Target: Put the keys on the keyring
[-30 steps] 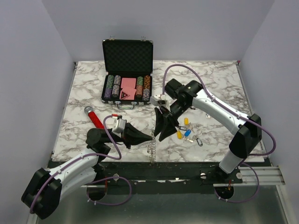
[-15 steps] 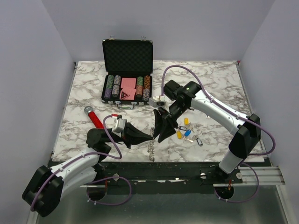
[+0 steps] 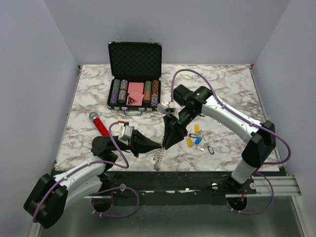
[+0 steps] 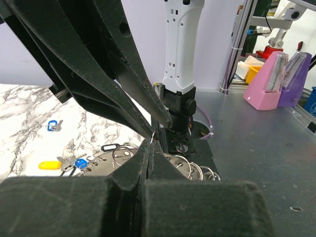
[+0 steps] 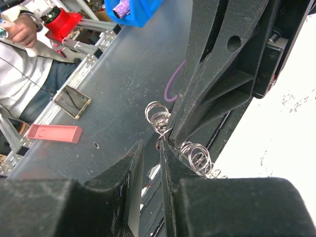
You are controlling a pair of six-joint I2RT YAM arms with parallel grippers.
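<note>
A: Drawn much closer together than a second ago, on the right claw [image 5: 151,148]. Down to a narrow slit now. Nudged a touch nearer the left claw [image 4: 151,145] too.

B: Clamped on anything?

A: Nothing seen in the slit. Only several wire loops of the keyring [image 3: 159,159] right beside the fingertips.

B: And on the left?

A: Pressed fully together, tips pinching the keyring by one of its upper loops. Hardly shifted since before.

B: Whereabouts of the keyring, then?

A: Hanging from the left claw's tip at the near edge of the tabletop [image 3: 98,98], with the right claw's tips close against it.

B: And the keys [image 3: 197,140]?

A: Lying loose on the tabletop just right of the right claw. Yellow and blue heads, bunched close together, apart from the keyring.

B: Anything else worth noting?

A: Open case of poker chips [image 3: 134,74] at the back, well apart from all this.
</note>
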